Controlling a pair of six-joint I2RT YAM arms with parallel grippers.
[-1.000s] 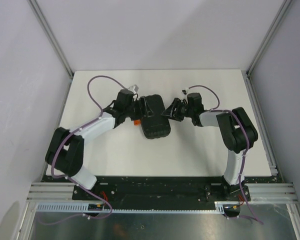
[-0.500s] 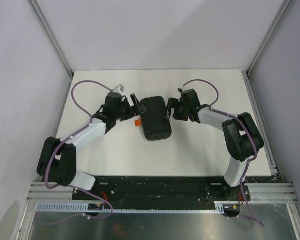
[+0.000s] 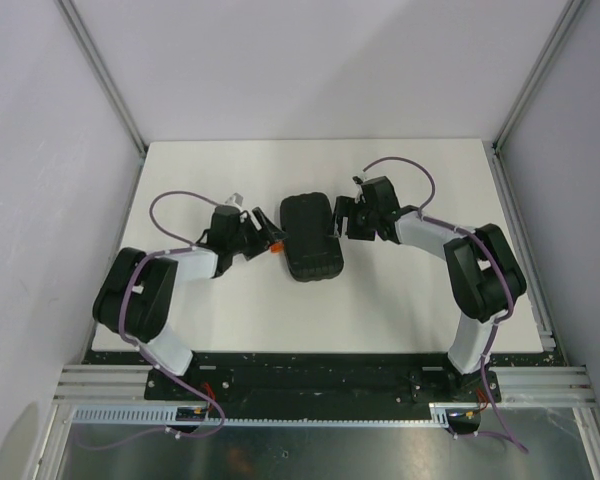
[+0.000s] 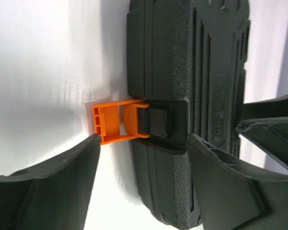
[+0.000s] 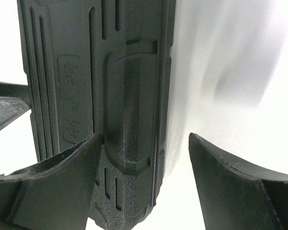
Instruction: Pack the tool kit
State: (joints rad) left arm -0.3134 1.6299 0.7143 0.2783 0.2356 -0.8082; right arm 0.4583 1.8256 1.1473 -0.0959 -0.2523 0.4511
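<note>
The black tool kit case (image 3: pixel 312 237) lies closed on the white table; no loose tools show. Its orange latch (image 3: pixel 276 245) sticks out from the left edge, flipped outward (image 4: pixel 113 123). My left gripper (image 3: pixel 264 238) is open and low at that edge. In the left wrist view, the left gripper (image 4: pixel 144 139) has one finger on the table by the latch and the other over the case lid (image 4: pixel 197 72). My right gripper (image 3: pixel 338 218) is open at the case's right edge. In the right wrist view, the right gripper (image 5: pixel 145 138) has one finger over the lid (image 5: pixel 96 72) and the other above the table.
The white table (image 3: pixel 410 290) is bounded by grey walls and metal frame rails (image 3: pixel 520 230) at the sides. Purple cables loop over both arms. The arm bases sit on the black plate (image 3: pixel 310 375) at the near edge.
My left gripper has pulled back leftward off the case lid and come down beside the orange latch. My right gripper turned slightly at the right edge of the case. The case stayed put.
</note>
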